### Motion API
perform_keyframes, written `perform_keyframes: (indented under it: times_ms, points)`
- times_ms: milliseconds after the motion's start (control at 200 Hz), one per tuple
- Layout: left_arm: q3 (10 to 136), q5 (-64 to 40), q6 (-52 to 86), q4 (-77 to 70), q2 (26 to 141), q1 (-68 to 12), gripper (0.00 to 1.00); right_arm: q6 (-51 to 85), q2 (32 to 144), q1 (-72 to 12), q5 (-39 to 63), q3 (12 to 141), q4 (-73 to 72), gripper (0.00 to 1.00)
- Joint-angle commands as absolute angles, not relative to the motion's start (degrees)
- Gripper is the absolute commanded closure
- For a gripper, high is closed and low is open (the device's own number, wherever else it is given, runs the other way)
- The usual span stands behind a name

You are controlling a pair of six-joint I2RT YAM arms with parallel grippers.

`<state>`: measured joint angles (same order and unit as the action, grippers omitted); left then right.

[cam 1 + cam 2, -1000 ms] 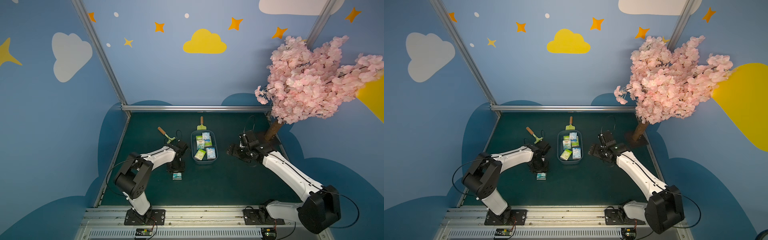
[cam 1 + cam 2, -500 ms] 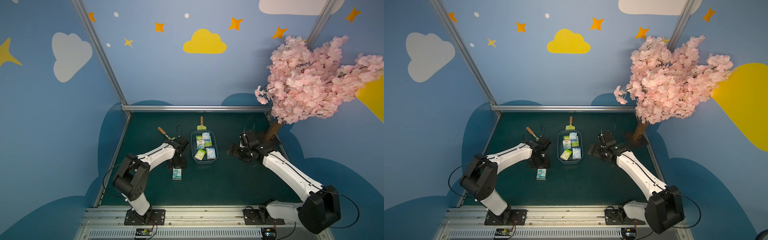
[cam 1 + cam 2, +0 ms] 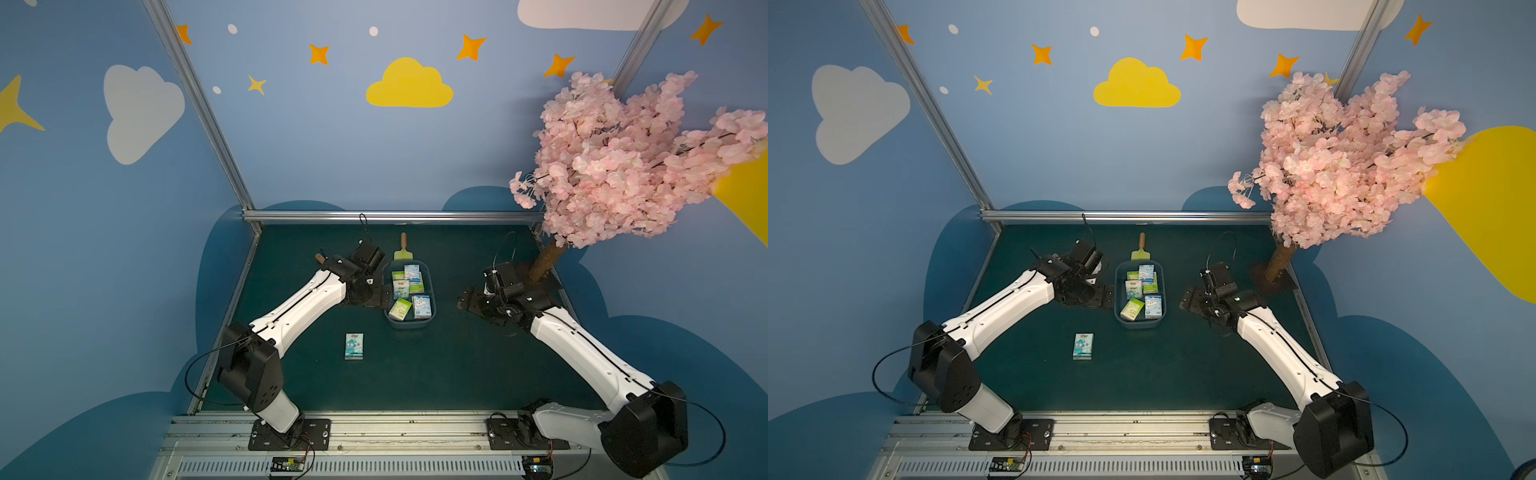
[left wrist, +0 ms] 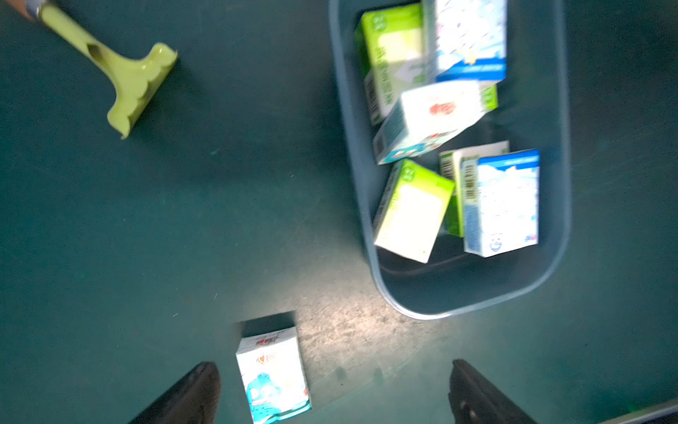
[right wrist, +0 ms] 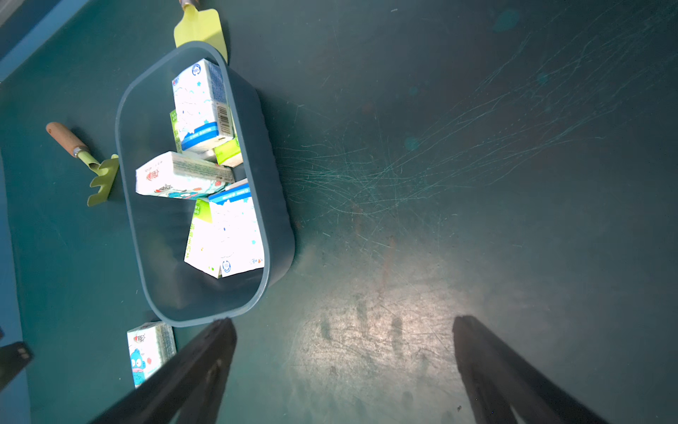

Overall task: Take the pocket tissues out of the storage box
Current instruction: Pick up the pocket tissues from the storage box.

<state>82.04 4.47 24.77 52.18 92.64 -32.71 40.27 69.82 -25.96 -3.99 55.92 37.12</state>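
So the left claw [image 3: 374, 296] is seen spread wide with nothing gripped, both dark fingers [image 4: 190, 392] well apart in the left wrist view. One light blue tissue packet [image 3: 354, 346] with a cartoon critter on it is laid flat on the green table [image 3: 457, 374]. It's outside the box, on the robot-base side of that claw and clear of it. In the wrist view it shows up under the gap, nearer one finger, touched by neither.

The blue-grey box [image 3: 409, 325] is parked just beside the left claw, between it and the right claw [image 3: 467, 301]. The other packets [image 3: 420, 306] are piled inside, some flat, some leaned on each other. Six can be counted for sure, blue-and-white and green-and-white; more than that can't be told tbh.

The right claw is held wide and empty too, over the table, with only scratched mat seen between its fingers [image 5: 205, 359].

Other bits: a yellow-green toy spade [image 3: 402, 251] is laid past the box's far end, away from both claws. A toy rake [image 4: 135, 84] is found beside the left claw, on the side away from the box, and a pink blossom tree [image 3: 623, 166] is stood behind the right claw.
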Motion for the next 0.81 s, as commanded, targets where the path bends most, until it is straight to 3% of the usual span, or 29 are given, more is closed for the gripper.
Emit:
perform_keyframes:
  times_ms: [0, 220, 531, 801]
  points:
    - [86.0, 2.79, 21.24, 53.42, 95.24, -34.04, 0.01, 40.21, 67.41, -25.66, -5.86, 54.54, 37.09, 0.02]
    - [93.28, 0.02, 18.57, 53.68, 102.98, -36.04, 0.07, 39.08, 62.81, -25.34, -7.29, 52.59, 37.09, 0.02]
    - [102.26, -1.0, 16.08, 57.02, 114.29, -37.48, 0.27, 33.07, 54.23, -25.02, -4.7, 48.58, 33.7, 0.02]
    - [108.12, 0.95, 13.49, 59.64, 121.95, -38.47, 0.35, 25.71, 43.96, -24.72, -4.8, 44.91, 31.76, 0.02]
